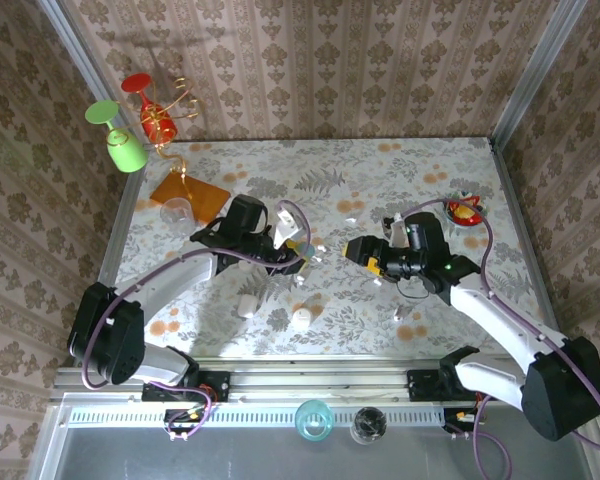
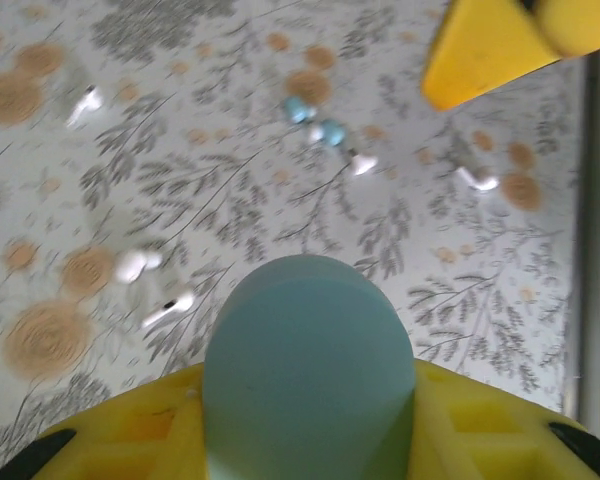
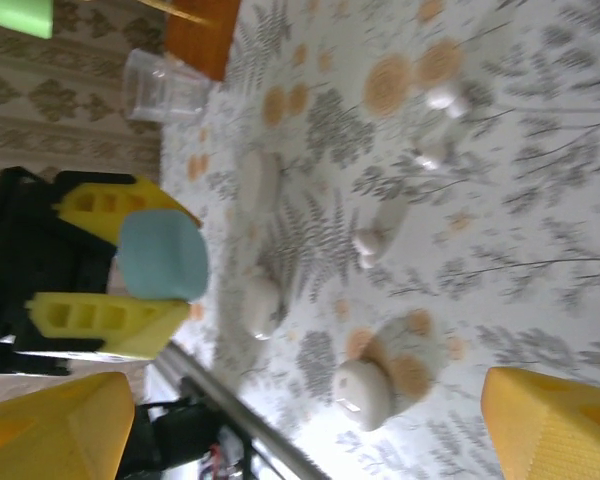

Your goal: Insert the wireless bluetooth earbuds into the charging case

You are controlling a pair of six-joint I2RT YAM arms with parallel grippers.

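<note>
Earbuds (image 2: 168,311), white and bluish, lie scattered on the floral tabletop (image 1: 380,170) while your left gripper (image 3: 180,262) pinches a teal charging case (image 2: 310,370) and your right gripper (image 1: 365,256) hangs spread and empty nearby; none looks inserted yet, so the whole job lies ahead.

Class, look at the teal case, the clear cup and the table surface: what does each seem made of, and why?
Teal case: likely plastic, matte; smooth, evenly shaded curve. Clear cup: see-through, glass or plastic, cannot tell which. Table surface: seemingly a printed floral covering, slightly glossy where light glares.
</note>
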